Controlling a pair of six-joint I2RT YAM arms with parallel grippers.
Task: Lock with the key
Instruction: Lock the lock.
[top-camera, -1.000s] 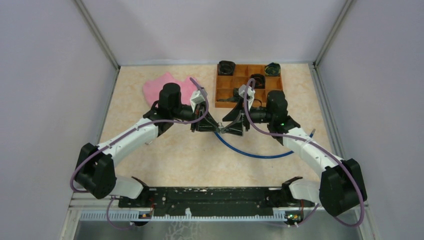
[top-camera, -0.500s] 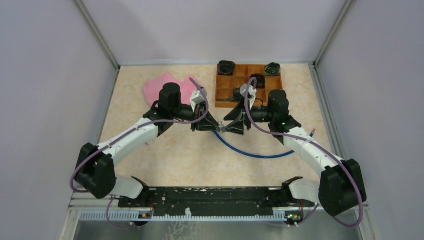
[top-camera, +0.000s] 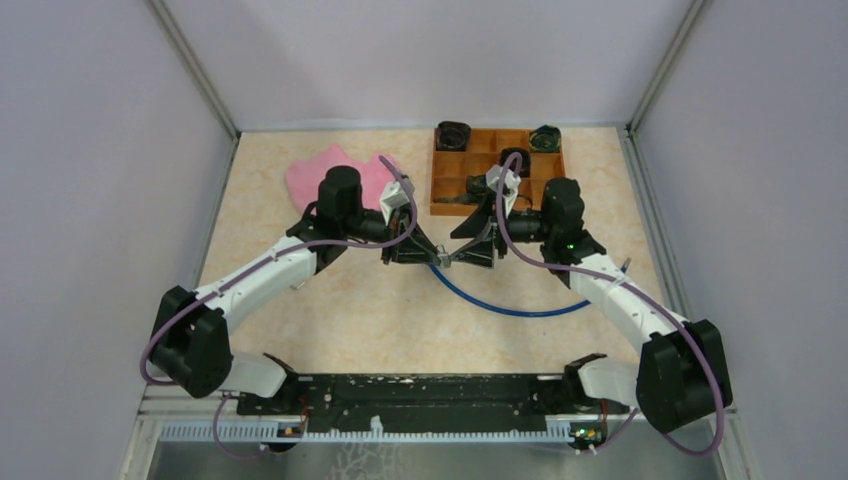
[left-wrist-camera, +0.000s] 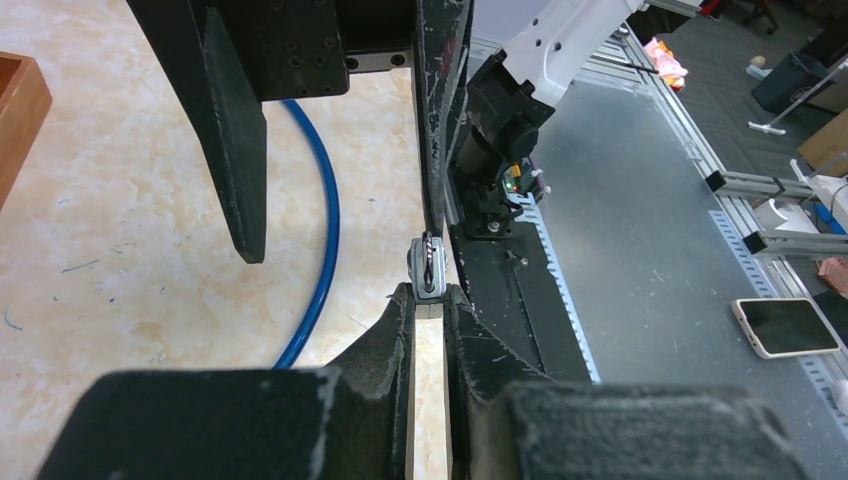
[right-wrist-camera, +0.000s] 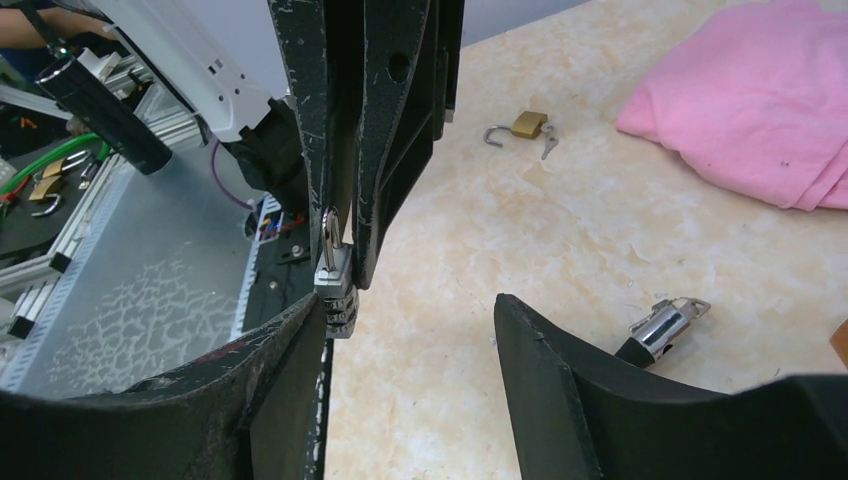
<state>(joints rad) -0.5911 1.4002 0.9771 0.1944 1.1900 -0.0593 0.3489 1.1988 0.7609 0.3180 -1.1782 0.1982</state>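
The left gripper (left-wrist-camera: 428, 300) pinched a small silver lock (left-wrist-camera: 428, 272) tight between its fingers, over the middle of the table (top-camera: 340, 310). The right gripper (right-wrist-camera: 410, 305) faced it with its fingers spread wide. One finger was just beside the lock, and the other was well off to the side. A blue cable (top-camera: 510, 308) curved on the table under them. A brass padlock (right-wrist-camera: 529, 123) lay with its hoop open near the pink cloth (right-wrist-camera: 760, 90). The tiny thing beside it was maybe a key (right-wrist-camera: 548, 146) — too small to be sure.
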